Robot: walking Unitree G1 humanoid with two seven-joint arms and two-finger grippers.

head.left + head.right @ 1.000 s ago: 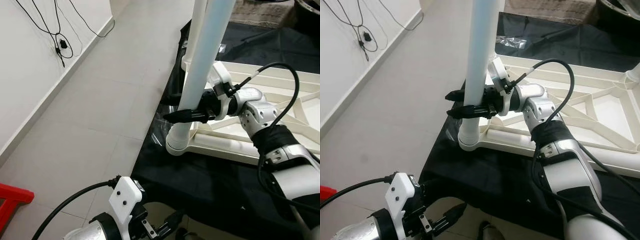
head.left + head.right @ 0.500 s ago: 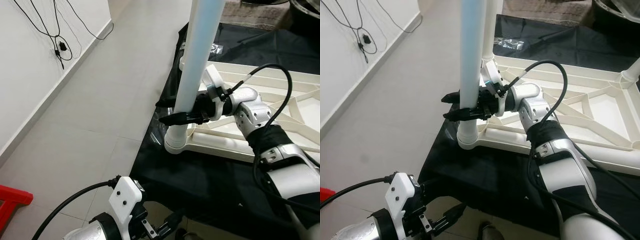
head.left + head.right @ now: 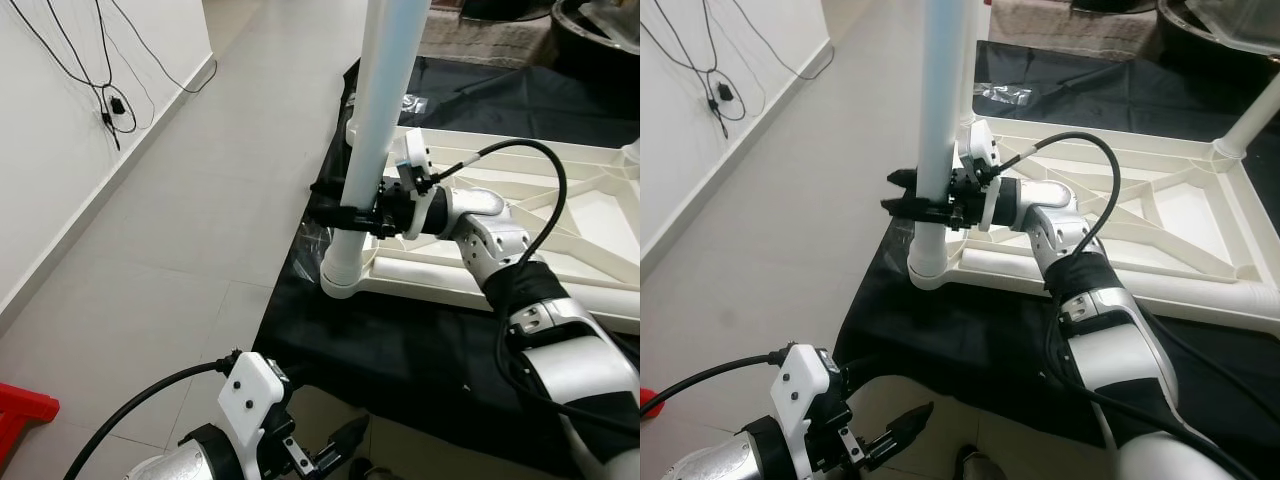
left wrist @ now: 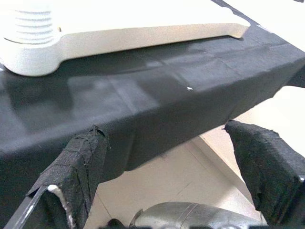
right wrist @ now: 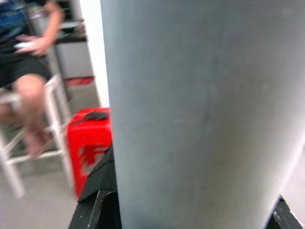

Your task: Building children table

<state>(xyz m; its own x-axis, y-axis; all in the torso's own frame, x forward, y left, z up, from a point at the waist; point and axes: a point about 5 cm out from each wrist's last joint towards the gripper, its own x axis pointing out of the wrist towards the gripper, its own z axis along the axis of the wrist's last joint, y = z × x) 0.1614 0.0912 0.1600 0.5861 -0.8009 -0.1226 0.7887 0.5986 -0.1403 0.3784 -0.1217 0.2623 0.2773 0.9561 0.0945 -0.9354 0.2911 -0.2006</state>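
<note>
A cream-white tabletop [image 3: 470, 287] lies upside down on a black cloth [image 3: 400, 350], its ribs facing up. A white table leg [image 3: 375, 130] stands nearly upright in the near-left corner socket [image 3: 340, 278]. My right gripper [image 3: 335, 207] is shut on this leg a little above the socket, its black fingers [image 3: 902, 205] wrapped around it. The right wrist view looks straight onto the leg [image 5: 200, 119]. My left gripper [image 3: 335, 447] hangs low in front of the cloth's near edge, open with nothing between its fingers [image 4: 76, 171]. Another leg [image 3: 1252, 125] stands at the far right corner.
Grey tiled floor [image 3: 200, 220] spreads out to the left, with cables [image 3: 105, 100] on the white wall. A red object [image 3: 20, 415] lies at the near left. A plastic bag [image 3: 1005, 95] rests on the cloth behind the tabletop. A person sits on a white stool [image 5: 28, 71].
The whole picture has shifted, so the camera moved. My right gripper stays shut on the leg, and its fingers look more level now. The left arm has not moved.
</note>
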